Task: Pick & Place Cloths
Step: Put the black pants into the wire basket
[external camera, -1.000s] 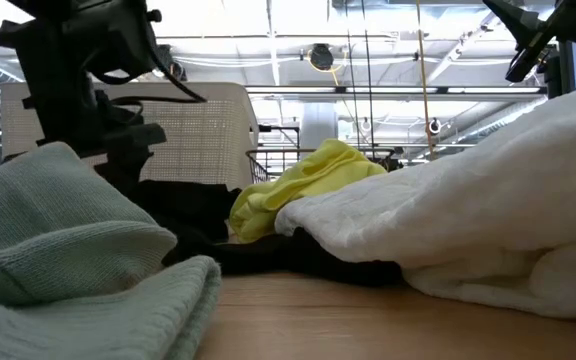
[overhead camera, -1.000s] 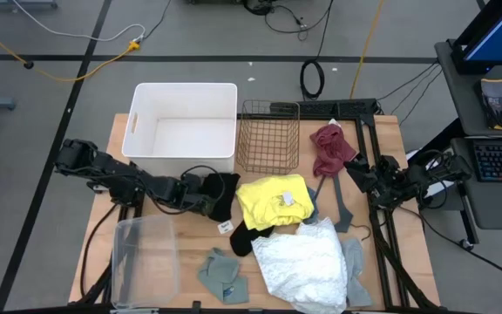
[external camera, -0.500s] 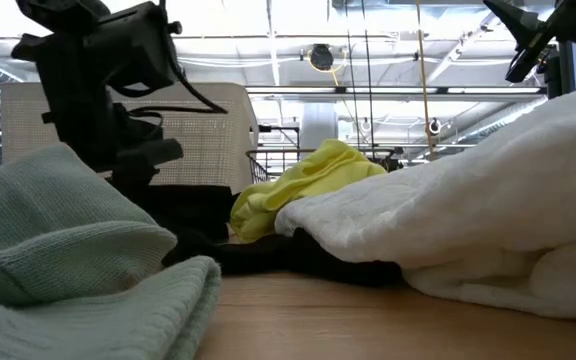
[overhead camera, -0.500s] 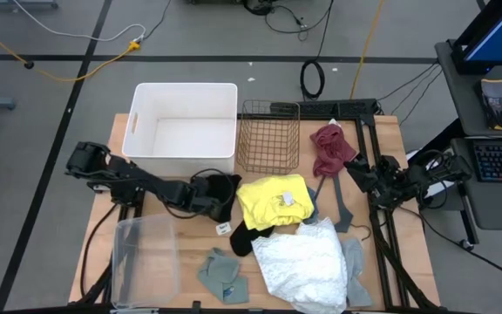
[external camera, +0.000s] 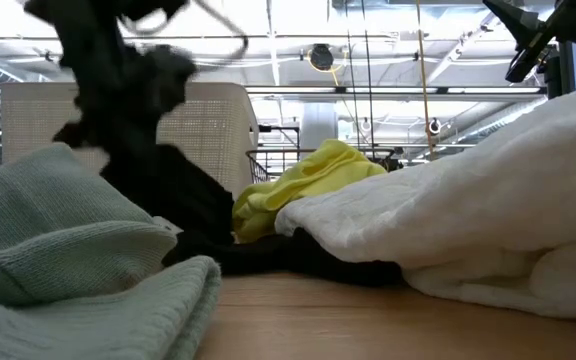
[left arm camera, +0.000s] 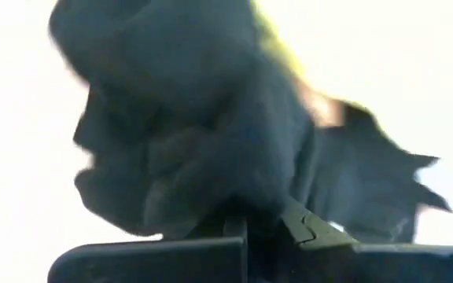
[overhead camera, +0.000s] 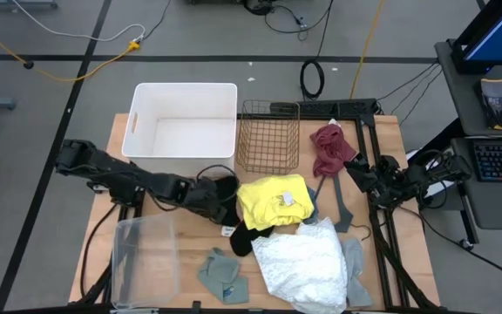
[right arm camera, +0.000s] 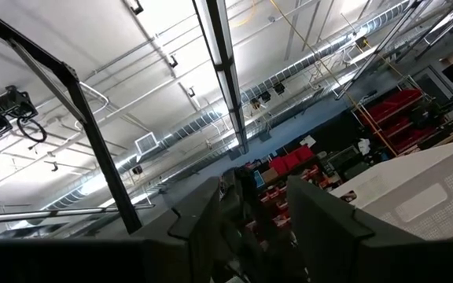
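The black cloth (overhead camera: 227, 194) lies left of the yellow cloth (overhead camera: 273, 202), and my left gripper (overhead camera: 219, 198) is shut on its left end. In the low view the black cloth (external camera: 158, 190) rises in a blurred peak. The white lacy cloth (overhead camera: 301, 262) lies near the front, the sage-green cloth (overhead camera: 223, 275) to its left and a grey cloth (overhead camera: 356, 281) at its right. The maroon cloth (overhead camera: 329, 148) lies at the far right. My right gripper (overhead camera: 362, 174) waits at the right edge, open and pointing upward at the ceiling, with nothing between its fingers (right arm camera: 321, 216). My left gripper pinches a bunched fold of the black cloth's left end (left arm camera: 238, 192) between its two fingers (left arm camera: 309, 229). The fingers slant down from the table's left. The held end is raised off the table, while the cloth's right part (external camera: 298, 262) still lies on the table beside the yellow cloth.
A white bin (overhead camera: 184, 96) and a wire basket (overhead camera: 268, 135) stand at the far edge. A clear plastic bin (overhead camera: 144, 257) sits at the front left. A thin dark V-shaped bar (overhead camera: 340, 208) lies between the yellow and maroon cloths.
My left gripper has taken hold of the black cloth's left end and gone up with it, tipping as it rose. That end is now drawn up into a peak, while the cloth's right part has stayed on the table.
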Robot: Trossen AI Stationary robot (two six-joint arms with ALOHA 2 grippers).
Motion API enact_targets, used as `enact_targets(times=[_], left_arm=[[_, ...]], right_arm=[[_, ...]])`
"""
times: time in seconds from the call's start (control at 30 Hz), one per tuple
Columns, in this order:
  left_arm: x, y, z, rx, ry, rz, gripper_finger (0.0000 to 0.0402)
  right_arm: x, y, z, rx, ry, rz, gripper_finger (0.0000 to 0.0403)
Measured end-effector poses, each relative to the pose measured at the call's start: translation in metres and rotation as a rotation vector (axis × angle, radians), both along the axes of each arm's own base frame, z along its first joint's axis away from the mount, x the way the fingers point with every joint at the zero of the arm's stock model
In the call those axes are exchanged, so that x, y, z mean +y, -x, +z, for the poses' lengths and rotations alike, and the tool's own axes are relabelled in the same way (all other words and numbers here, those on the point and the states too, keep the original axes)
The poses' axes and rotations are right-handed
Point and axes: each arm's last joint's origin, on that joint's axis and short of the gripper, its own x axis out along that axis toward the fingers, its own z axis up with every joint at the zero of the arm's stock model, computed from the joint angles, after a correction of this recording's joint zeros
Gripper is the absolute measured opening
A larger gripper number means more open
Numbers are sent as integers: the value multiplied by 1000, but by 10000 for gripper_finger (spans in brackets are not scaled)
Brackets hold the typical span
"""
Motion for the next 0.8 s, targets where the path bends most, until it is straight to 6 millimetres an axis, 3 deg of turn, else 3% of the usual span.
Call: enact_targets(times=[0.5,0.67,0.8], left_arm=[[-1,11,166,-570,-136,-149,2],[-1,8,201,-678,-226,-180,2],[-2,3,222,-800,-276,-208,2]], right_arm=[[2,0,1,-21,28,54,141],[5,-6,1,47,180,15,141],[7,-11,26,82,283,-24,141]])
